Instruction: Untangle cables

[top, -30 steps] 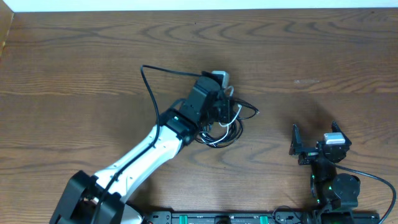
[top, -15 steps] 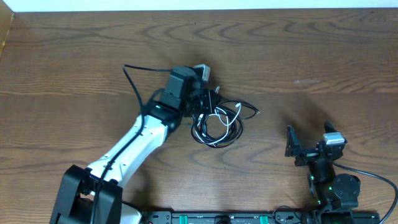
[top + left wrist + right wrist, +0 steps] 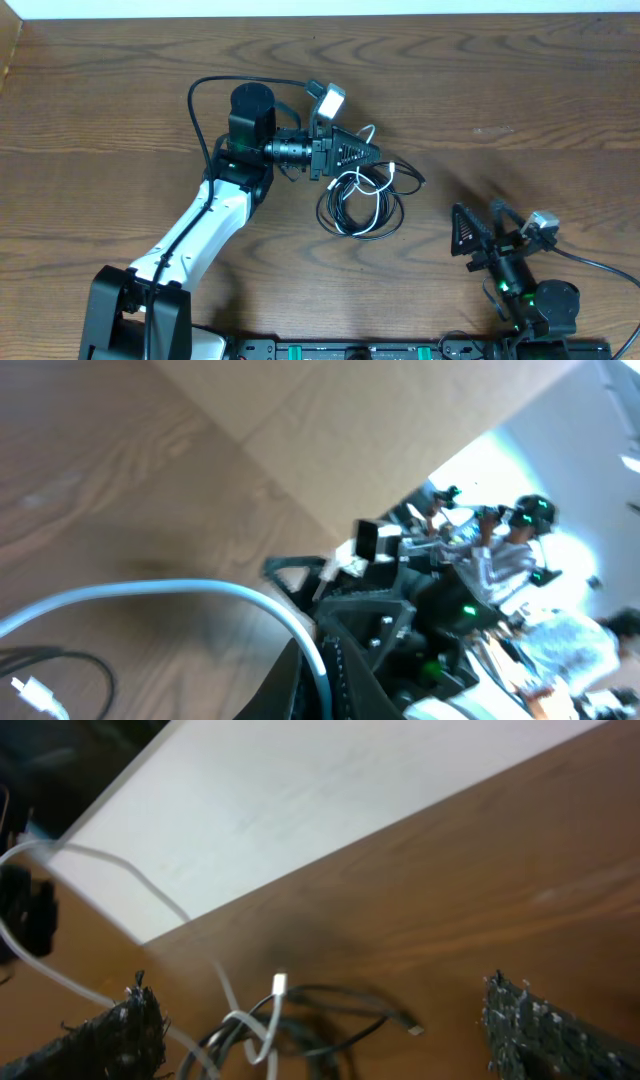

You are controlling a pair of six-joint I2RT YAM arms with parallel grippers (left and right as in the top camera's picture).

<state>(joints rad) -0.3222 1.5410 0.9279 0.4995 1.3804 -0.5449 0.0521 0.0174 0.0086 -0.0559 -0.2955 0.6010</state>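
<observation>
The cables (image 3: 362, 207) lie in a tangled coil at mid table: black cords looped together with a thin whitish strand (image 3: 372, 180). My left gripper (image 3: 375, 152) points right high above the coil and is shut on the whitish strand, which runs between its jaws in the left wrist view (image 3: 318, 660). A black cord (image 3: 70, 660) lies below it. My right gripper (image 3: 480, 228) is open and empty, right of the coil. In the right wrist view the coil (image 3: 330, 1020) lies ahead between its fingers (image 3: 115, 1040), with a white plug (image 3: 279, 984) sticking up.
The wooden table (image 3: 520, 90) ends at a pale wall along the far edge. A thick black lead (image 3: 205, 95) loops off the left arm. The arm bases stand at the front edge (image 3: 400, 350).
My left gripper has swung from over the coil to point right, drawing the whitish strand up. My right gripper has tilted toward the coil.
</observation>
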